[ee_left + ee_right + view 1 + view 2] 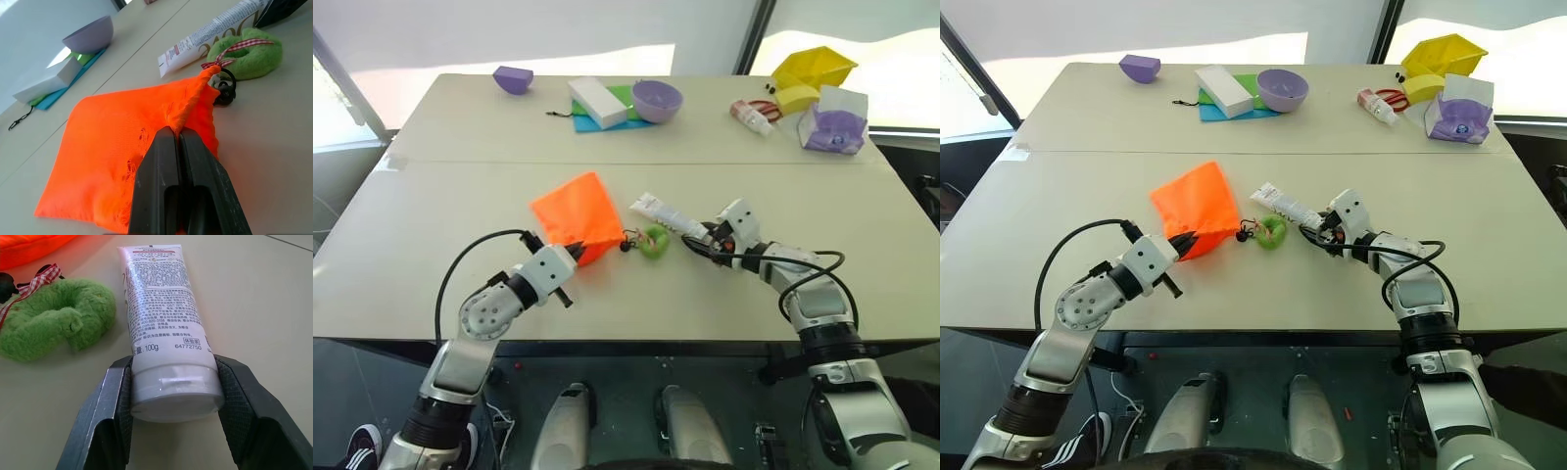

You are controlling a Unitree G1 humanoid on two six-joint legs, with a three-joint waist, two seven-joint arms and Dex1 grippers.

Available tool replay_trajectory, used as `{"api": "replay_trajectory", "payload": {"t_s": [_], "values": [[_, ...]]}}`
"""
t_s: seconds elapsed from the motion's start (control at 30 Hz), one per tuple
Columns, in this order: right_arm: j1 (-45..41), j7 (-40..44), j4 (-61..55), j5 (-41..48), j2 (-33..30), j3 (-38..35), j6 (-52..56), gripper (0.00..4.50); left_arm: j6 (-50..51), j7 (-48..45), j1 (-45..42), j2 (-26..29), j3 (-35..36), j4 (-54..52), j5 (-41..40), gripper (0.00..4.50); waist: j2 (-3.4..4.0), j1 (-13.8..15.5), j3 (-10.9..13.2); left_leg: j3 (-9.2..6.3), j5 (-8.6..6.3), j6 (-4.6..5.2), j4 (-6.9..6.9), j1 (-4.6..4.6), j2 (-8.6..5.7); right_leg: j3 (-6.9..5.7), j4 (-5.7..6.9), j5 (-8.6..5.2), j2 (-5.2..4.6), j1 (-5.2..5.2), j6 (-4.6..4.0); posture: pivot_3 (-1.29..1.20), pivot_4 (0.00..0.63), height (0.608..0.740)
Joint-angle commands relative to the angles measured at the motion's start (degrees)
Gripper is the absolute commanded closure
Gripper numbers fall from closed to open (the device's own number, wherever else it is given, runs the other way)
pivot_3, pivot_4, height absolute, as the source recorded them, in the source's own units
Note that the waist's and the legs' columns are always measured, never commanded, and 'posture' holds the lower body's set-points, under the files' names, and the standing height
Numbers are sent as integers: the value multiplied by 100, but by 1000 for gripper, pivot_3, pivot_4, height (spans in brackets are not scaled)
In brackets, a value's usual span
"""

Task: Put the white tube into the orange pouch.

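Orange pouch [576,213] fabric is pinched near its gathered mouth by the left gripper [177,139], hiding the opening. At its three o'clock, past the green ring [655,241], the white tube [161,318] is clasped at its cap end by the right gripper [172,396].

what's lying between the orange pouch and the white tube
The fuzzy green ring on the pouch's cord, just off the orange pouch and beside the white tube; the left eye view shows it.
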Motion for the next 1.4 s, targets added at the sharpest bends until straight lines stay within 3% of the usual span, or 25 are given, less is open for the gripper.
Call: {"api": "replay_trajectory", "payload": {"t_s": [0.03,0.2,0.3,0.4,0.5,0.8,1.23,1.4], "values": [[138,174,-628,179,-200,-202,-152,2683,-94,48,22,0,31,-196,-7,4500,0,13,0,0,0,0,0,0,0,0,0,0,0,0,0,0,150,740],[895,968,-2367,1432,-492,-652,411,2683,-58,33,39,-6,48,-243,-36,4500,1,17,1,-2,-1,1,-1,-11,1,-1,-2,-3,-3,-6,5,0,150,740],[1447,1218,-3077,1694,-670,-559,522,2683,-68,39,32,-12,49,-211,-36,4500,0,14,0,-3,-2,1,0,-8,2,-1,-3,-3,-3,-3,5,0,150,740],[1826,1356,-3376,1302,-889,-87,337,2683,-54,27,-5,-14,46,-191,-43,4500,-1,1,0,-2,-2,0,3,-4,5,-2,-3,-3,-3,1,2,0,150,740],[1935,1120,-3311,770,-788,413,57,2683,-10,-10,-61,-11,55,-198,-84,4500,0,-1,0,-1,-4,-2,11,-6,13,-1,-6,0,-6,-1,-6,0,150,740],[1667,51,-2603,572,421,460,-343,2683,-45,-225,12,171,158,-296,-253,4500,-1,22,-1,5,-4,-2,0,-17,19,-1,-21,3,-9,-10,-11,0,150,740],[1450,65,-2145,-184,465,1091,-942,2683,16,-256,-245,40,124,-235,-324,4500,-1,12,-1,5,-3,-1,-4,-17,10,-2,-18,4,-4,-15,-9,0,150,740],[1119,-306,-2058,-132,960,1126,-584,2683,7,-352,-241,100,100,-233,-389,4500,-1,-13,-1,4,-3,-1,-3,-15,10,-2,-13,4,0,-15,-9,0,150,740]]}}
